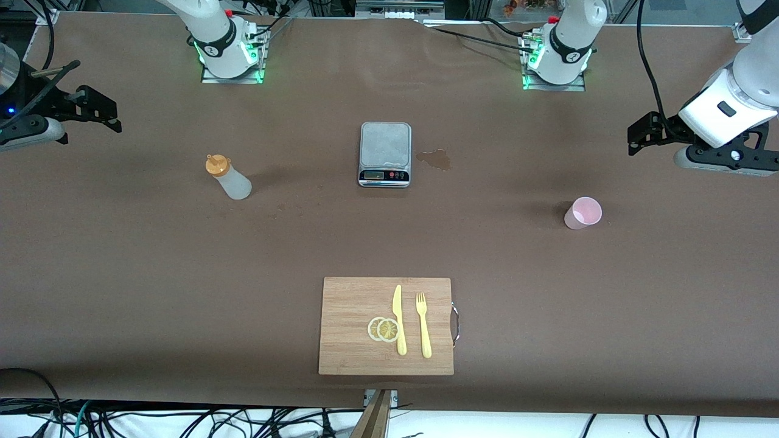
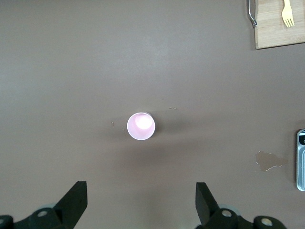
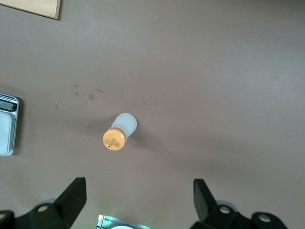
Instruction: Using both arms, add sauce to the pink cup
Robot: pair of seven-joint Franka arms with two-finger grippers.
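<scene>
Front view shows neither pickup begun: each arm must next descend. Right hand (image 3: 136, 200) hangs empty, fingers wide apart, above the upright sauce bottle (image 3: 119, 131) on the counter (image 1: 122, 255). Left hand (image 2: 140, 202), equally spread and empty, hangs above the pink cup (image 2: 141, 126).

scale (image 2: 300, 160): cut by frame edge | scale display (image 1: 384, 175): digits unreadable | board (image 3: 33, 7): only corner shows
</scene>
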